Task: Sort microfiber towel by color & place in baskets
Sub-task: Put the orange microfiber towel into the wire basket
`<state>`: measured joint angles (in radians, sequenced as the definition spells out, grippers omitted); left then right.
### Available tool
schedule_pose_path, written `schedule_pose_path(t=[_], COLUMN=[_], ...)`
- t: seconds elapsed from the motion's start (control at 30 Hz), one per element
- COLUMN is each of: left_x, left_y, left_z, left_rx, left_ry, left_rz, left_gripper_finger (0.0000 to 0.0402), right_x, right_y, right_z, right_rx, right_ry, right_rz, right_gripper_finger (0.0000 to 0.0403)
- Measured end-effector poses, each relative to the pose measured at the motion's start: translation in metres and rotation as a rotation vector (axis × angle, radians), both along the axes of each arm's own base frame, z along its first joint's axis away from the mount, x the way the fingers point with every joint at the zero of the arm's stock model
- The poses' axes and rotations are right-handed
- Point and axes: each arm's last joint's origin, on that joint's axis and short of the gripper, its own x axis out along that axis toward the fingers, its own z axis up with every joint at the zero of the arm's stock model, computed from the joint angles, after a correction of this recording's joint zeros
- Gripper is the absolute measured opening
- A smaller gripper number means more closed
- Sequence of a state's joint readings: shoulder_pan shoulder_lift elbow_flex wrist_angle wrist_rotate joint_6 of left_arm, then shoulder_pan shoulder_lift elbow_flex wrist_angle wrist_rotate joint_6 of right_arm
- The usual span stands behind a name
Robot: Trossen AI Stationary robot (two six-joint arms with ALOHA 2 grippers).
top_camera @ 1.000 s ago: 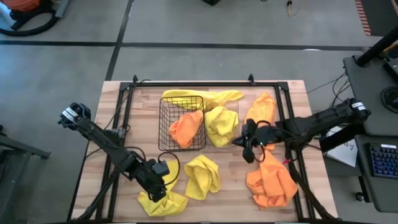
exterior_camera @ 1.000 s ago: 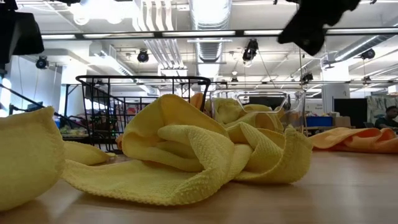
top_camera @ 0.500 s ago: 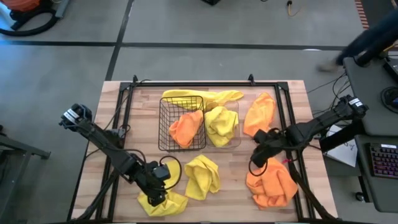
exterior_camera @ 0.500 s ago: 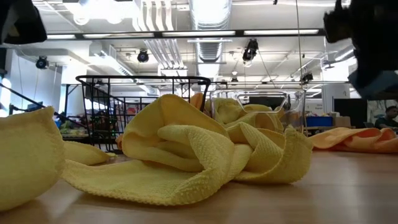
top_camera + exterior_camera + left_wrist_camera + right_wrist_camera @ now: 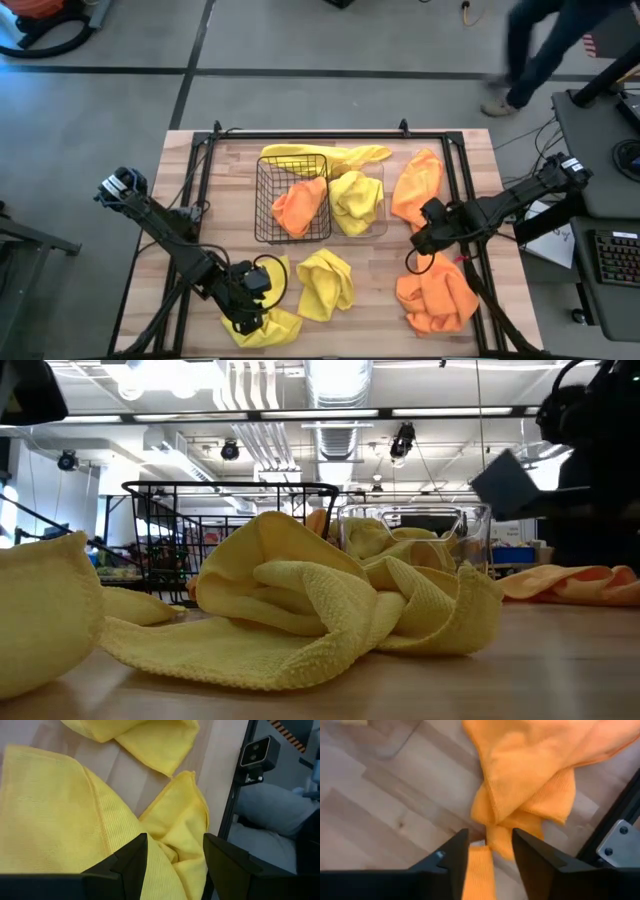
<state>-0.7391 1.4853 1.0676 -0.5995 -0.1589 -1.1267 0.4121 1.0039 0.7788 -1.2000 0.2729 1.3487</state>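
While counting from above, I see four yellow towels [image 5: 324, 283] and three orange towels [image 5: 434, 294], one per basket [image 5: 292, 198]. Wrist views alone show both grippers' fingers [image 5: 131, 862] parted, empty, over tabletop [image 5: 380, 290] piles.

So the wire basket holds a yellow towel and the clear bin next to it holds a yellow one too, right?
Not quite. The high view shows the towel in the black wire basket is an orange towel, not yellow. The clear bin beside it does hold a yellow towel.
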Motion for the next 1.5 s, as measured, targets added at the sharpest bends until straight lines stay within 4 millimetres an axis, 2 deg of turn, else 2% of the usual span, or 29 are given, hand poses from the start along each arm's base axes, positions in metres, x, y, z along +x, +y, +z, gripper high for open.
schedule_pose_path(t=[0.13, 0.3, 0.6, 0.93, 1.03, 1.1, 1.33, 1.5], left_x=[0.0, 0.001, 0.002, 0.001, 0.001, 0.001, 0.002, 0.003], left_y=[0.0, 0.001, 0.003, 0.003, 0.003, 0.004, 0.005, 0.006], left_z=[0.0, 0.001, 0.002, 0.006, 0.006, 0.006, 0.006, 0.006], left_rx=[0.011, 0.034, 0.076, 0.066, 0.066, 0.068, 0.097, 0.127], left_ry=[-0.01, -0.031, -0.074, -0.095, -0.096, -0.098, -0.126, -0.148], left_rz=[0.009, 0.019, 0.045, 0.051, 0.051, 0.053, 0.079, 0.083], left_gripper_finger=[0.0176, 0.0176, 0.0176, 0.0176, 0.0176, 0.0176, 0.0176, 0.0176], right_x=[-0.001, -0.005, 0.007, 0.022, 0.022, 0.022, 0.021, 0.024], right_y=[-0.002, -0.006, -0.017, -0.031, -0.032, -0.032, -0.031, -0.031], right_z=[-0.003, -0.017, -0.03, -0.063, -0.07, -0.073, -0.081, -0.072], right_rx=[-0.039, -0.074, -0.127, -0.048, -0.055, -0.055, -0.027, -0.026], right_ry=[-0.015, -0.002, 0.032, 0.124, 0.15, 0.154, 0.147, 0.121], right_rz=[-0.033, -0.097, -0.147, -0.101, -0.102, -0.102, -0.054, -0.017], right_gripper_finger=[0.0201, 0.0225, 0.0231, 0.0227, 0.0207, 0.0178, 0.0025, 0.0011])
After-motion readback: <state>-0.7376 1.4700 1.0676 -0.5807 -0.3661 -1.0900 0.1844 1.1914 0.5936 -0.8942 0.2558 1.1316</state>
